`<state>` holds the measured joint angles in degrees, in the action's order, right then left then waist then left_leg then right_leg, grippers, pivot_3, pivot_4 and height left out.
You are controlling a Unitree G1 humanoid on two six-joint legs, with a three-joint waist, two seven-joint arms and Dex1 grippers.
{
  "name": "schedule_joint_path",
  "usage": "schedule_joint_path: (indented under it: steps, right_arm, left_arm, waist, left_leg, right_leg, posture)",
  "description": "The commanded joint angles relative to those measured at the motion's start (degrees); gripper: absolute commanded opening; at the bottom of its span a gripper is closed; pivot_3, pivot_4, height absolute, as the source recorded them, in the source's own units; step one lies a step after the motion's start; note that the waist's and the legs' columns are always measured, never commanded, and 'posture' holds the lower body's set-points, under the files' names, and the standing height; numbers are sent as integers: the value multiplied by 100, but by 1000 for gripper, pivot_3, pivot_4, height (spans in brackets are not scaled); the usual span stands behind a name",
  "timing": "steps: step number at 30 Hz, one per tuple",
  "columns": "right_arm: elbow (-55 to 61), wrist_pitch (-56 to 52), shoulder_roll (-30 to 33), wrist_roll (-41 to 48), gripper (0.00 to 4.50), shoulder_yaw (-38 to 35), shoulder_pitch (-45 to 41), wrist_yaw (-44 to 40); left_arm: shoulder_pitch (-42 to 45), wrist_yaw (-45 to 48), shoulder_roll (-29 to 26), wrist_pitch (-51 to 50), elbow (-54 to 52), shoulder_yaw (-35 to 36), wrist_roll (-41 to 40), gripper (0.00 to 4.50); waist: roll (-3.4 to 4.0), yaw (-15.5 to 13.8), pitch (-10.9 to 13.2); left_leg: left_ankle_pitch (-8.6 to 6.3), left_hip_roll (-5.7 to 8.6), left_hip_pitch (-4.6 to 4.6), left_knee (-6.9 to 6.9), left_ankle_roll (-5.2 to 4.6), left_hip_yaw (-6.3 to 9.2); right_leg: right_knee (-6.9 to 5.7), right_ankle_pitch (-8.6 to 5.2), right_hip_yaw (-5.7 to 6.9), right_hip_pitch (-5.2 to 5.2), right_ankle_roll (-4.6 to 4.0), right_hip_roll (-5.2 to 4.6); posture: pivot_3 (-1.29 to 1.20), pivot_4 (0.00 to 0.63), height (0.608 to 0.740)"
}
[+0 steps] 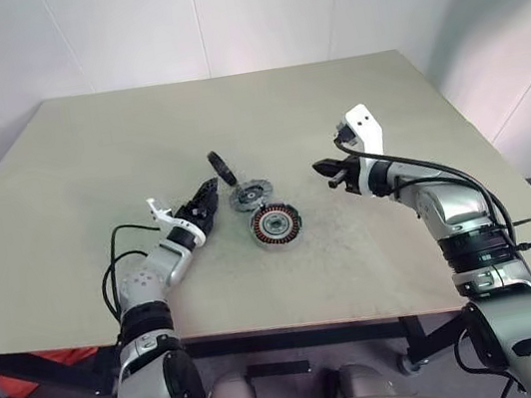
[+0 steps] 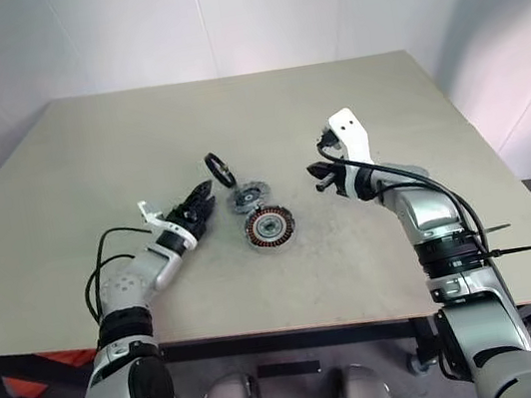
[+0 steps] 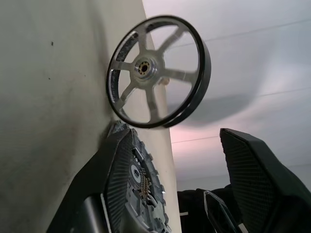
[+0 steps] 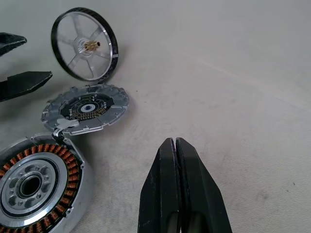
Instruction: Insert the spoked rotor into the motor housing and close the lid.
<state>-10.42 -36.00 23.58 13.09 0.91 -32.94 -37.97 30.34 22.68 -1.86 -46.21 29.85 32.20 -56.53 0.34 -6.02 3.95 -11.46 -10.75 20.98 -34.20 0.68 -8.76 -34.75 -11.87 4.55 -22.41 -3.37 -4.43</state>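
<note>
The step in hand looks like picking up the spoked rotor (image 4: pixel 84 44), a small flat wheel with a thin dark rim and silvery spokes running to a brass-centred hub. It stands tilted on edge on the pale beige worktop (image 1: pixel 70 179), its lower rim resting just behind the lid (image 4: pixel 85 108), a flat round grey metal disc with dark notches that lies flat. In front of the lid and touching it lies the motor housing (image 4: pixel 34 187), a thick round body with a ring of copper-coloured windings around a silvery centre, open side up and not yet filled.

To do the pickup well, the left end effector (image 1: pixel 206 199) should close across the rotor's rim, one finger on each face, rather than poke through the gaps between spokes. The wheel is leaning and probably unstable, so a slow approach matters; a nudge could topple it onto the lid or roll it away. Once held, it needs turning flat and centring over the housing's silvery core before lowering.

The left end effector sits low over the worktop beside the lid, pointing toward the rotor. Its two black fingers (image 3: pixel 252 165) stand apart with nothing between them; the rotor lies just beyond the tips, untouched. The right end effector (image 4: pixel 176 145) hovers above bare worktop to the right of the parts, its fingers pressed together and empty.
</note>
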Motion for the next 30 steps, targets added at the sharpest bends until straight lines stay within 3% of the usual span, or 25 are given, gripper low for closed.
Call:
schedule_joint_path:
  steps: [1, 19, 30]
  right_arm:
    - [89, 122, 40, 2, 0, -10, -148, -24]
    - [22, 164, 45, -83, 0, -10, -149, -6]
    - [9, 201, 66, -114, 0, -5, -146, -28]
  left_arm:
    - [-31, 33, -45, 8, -427, 103, -243, 2852]
    - [359, -348, -551, 1150, 523, 269, 328, 2852]
    - [1462, -768, -433, 2231, 2373, 281, 904, 2852]
  waist:
    - [0, 7, 0]
    - [0, 16, 0]
    - [0, -40, 0]
  left_leg:
    - [0, 0, 1, 0, 0, 0]
    - [1, 1, -2, 0, 1, 1]
    - [5, 5, -7, 0, 7, 4]
  right_leg:
    - [0, 0, 0, -1, 0, 0]
    - [0, 0, 0, 2, 1, 0]
    - [-1, 1, 0, 9, 3, 0]
  posture:
    - [0, 0, 740]
    - [0, 0, 740]
    - [0, 0, 740]
